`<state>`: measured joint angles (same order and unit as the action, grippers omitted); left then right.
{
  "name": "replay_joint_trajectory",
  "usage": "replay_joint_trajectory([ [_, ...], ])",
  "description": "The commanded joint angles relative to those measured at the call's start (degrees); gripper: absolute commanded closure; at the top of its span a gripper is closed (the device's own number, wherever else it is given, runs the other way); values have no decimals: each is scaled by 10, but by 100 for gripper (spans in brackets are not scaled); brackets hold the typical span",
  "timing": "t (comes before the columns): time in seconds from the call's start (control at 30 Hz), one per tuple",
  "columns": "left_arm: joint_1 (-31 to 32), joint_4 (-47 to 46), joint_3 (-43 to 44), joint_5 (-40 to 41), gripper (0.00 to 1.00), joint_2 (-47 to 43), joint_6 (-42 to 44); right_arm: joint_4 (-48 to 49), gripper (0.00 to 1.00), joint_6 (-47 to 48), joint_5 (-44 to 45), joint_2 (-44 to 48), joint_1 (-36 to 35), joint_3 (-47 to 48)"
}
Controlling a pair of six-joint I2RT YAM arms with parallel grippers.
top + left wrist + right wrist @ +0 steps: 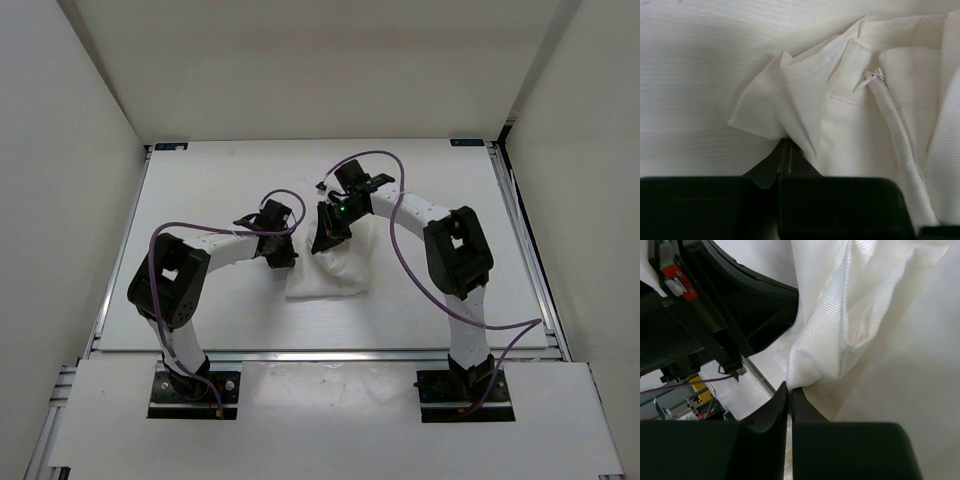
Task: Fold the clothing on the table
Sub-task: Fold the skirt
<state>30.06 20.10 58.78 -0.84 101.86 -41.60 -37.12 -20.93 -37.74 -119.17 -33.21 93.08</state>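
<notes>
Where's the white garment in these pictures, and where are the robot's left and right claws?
clothing (335, 277): top view, the flat middle of the fabric.
left gripper (786, 149): left wrist view, the tips of its shut fingers, at the fabric's edge.
right gripper (789, 390): right wrist view, the tips of its shut fingers, under a fold.

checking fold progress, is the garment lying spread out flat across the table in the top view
No, the white garment sits bunched in a small wrinkled heap at the middle of the table.
</notes>
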Motion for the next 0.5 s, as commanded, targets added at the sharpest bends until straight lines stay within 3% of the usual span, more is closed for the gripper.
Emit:
replay_joint_trajectory([
  [0.0,-10,21,-29,1,100,-25,8,41,100,-29,-36,-12,-19,43],
  [0.47,-18,25,-36,2,100,-33,9,107,100,-61,-31,12,-40,17],
])
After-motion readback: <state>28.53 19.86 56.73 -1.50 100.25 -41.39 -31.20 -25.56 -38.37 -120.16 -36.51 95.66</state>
